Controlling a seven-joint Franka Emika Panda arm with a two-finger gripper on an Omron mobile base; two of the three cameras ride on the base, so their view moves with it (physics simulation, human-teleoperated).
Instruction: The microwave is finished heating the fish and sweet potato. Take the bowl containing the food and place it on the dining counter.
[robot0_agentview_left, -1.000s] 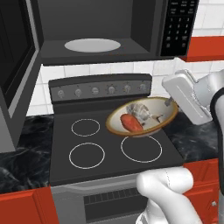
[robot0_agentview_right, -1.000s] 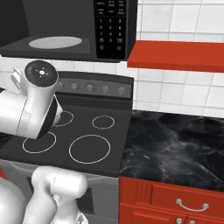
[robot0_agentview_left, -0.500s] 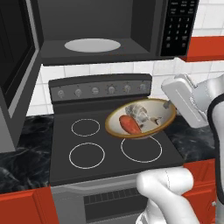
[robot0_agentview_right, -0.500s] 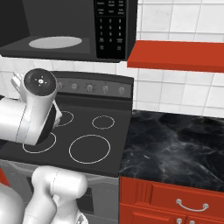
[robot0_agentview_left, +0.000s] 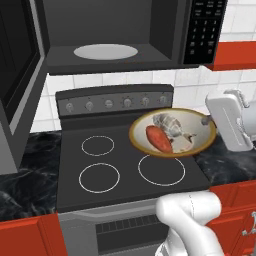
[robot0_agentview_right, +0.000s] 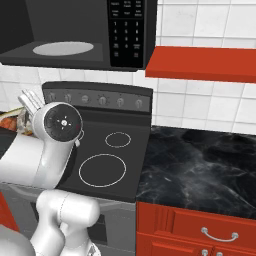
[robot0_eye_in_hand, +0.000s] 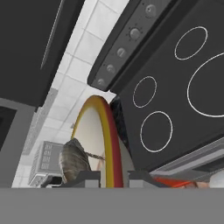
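The gripper (robot0_agentview_left: 206, 121) is clamped on the right rim of the bowl (robot0_agentview_left: 173, 133), 1 finger inside and 1 outside, as the hand view shows with the rim (robot0_eye_in_hand: 107, 140) running between the 2 finger tips. The bowl hangs in the air above the stove (robot0_agentview_left: 125, 160), over its back right corner and partly over the back right ring, touching nothing below it. It sits roughly level, tipped slightly toward the camera in the left base view. Inside it the sweet potato (robot0_agentview_left: 158, 139) lies toward the left and front, and the fish (robot0_agentview_left: 170, 125) lies just behind and to the right of it, the 2 touching. In the hand view the fish (robot0_eye_in_hand: 73, 160) rests against the cream inside of the bowl. The microwave (robot0_agentview_left: 115, 35) hangs above the stove with its door (robot0_agentview_left: 17, 75) swung open to the left; its white turntable (robot0_agentview_left: 105, 51) lies bare in the cavity. In the right base view the black marble counter (robot0_agentview_right: 200, 165) extends to the right of the stove.
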